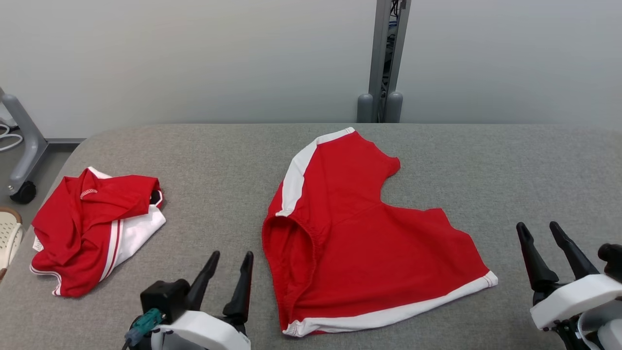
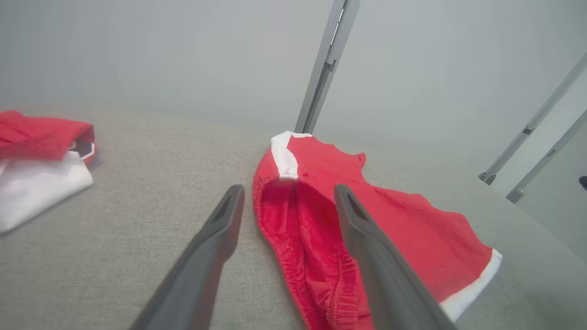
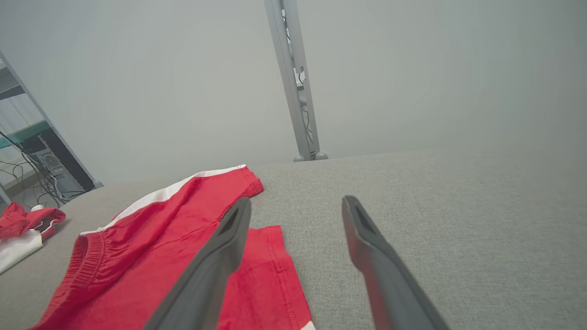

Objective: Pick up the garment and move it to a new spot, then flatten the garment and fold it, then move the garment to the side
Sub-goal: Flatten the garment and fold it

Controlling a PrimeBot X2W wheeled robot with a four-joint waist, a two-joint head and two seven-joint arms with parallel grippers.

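A pair of red shorts with white side stripes and hem lies spread flat in the middle of the grey table, waistband toward the left. In the left wrist view the shorts lie just ahead, the waistband between the fingers. The shorts also lie left of the fingers in the right wrist view. My left gripper hovers open near the front edge, just left of the waistband. Off the shorts' right hem, my right gripper is open with nothing in it.
A second red and white garment lies crumpled at the table's left side. A grey post stands behind the table's far edge. A wheeled grey stand and a pale basket sit off the left edge.
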